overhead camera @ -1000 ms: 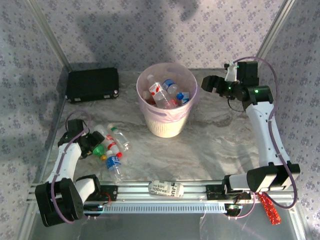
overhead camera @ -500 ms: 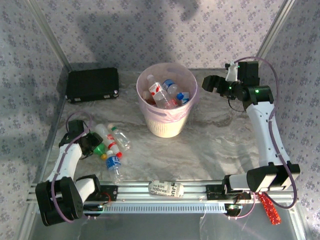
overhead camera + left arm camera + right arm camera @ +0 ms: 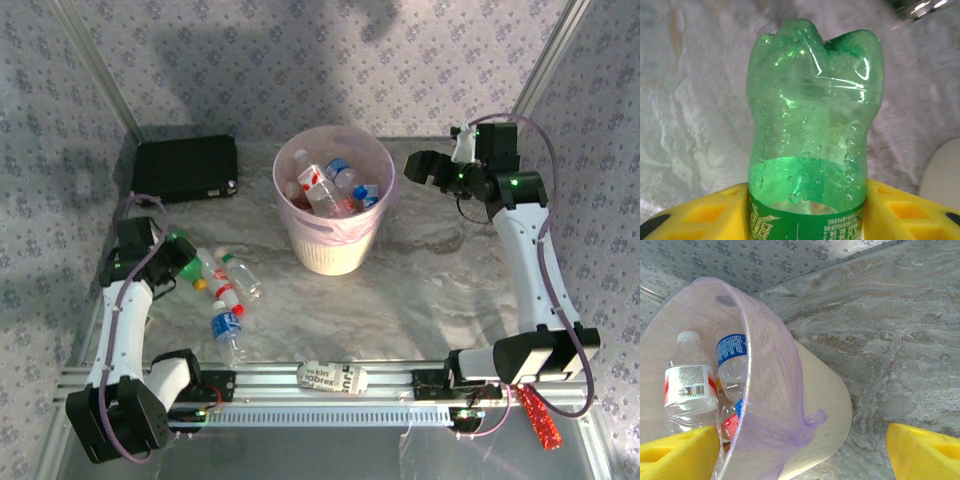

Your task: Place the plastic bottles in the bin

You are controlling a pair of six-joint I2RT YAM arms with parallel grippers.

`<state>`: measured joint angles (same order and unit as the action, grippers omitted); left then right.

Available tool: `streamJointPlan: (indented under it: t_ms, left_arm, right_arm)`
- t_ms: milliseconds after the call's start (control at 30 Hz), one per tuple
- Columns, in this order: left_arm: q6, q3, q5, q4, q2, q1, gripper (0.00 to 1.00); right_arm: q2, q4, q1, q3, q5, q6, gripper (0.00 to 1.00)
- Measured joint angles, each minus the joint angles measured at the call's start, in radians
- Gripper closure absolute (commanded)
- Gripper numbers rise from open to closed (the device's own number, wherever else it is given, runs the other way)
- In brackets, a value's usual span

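Centre of top view: bin (image 3: pixel 335 255) holds several binned bottles (image 3: pixel 325 185). Mid-left, left tool (image 3: pixel 168 258) is clenched on green bottle (image 3: pixel 815 125). Upper right, right tool (image 3: pixel 418 166) is released, holding nothing. About three loose bottles (image 3: pixel 228 290) lie on tabletop (image 3: pixel 440 270), lower left. Judged well along, unfinished.

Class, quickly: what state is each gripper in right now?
Left gripper: closed on the green bottle.
Right gripper: open, holding nothing.

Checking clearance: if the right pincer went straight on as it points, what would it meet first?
Probably the bin, its near rim lying ahead of the right pincer; depth is unclear.
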<state>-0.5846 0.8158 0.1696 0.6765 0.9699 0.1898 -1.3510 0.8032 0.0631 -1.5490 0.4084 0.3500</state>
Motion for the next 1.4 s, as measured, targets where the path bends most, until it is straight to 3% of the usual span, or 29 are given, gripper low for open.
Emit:
streamJointPlan:
  t_ms: [133,333,833,1033,1300,1400]
  left_arm:
    - [0.009,0.187,0.024,0.038,0.037,-0.053,0.61]
    - [0.023,0.483,0.029,0.053,0.181,-0.248,0.69]
    - [0.099,1.198,0.005,0.136,0.607,-0.742,0.69]
    - [0.105,1.275,0.027,0.147,0.729,-0.843,0.69]
    - [0.101,1.271,0.048,0.159,0.792,-0.871,0.62]
    - [0.095,1.251,0.050,0.145,0.794,-0.875,0.51]
  right_arm:
    - [0.000,0.000,0.003,0.000,-0.001,0.000,0.12]
    - [0.000,0.001,0.018,0.000,-0.004,0.001,0.12]
    - [-0.007,-0.009,0.070,0.000,-0.029,0.037,0.16]
    - [-0.062,-0.039,0.111,0.000,-0.021,0.054,0.33]
    - [-0.110,-0.071,0.129,0.003,0.021,0.066,0.48]
    - [-0.111,-0.086,0.130,0.011,0.035,0.072,0.49]
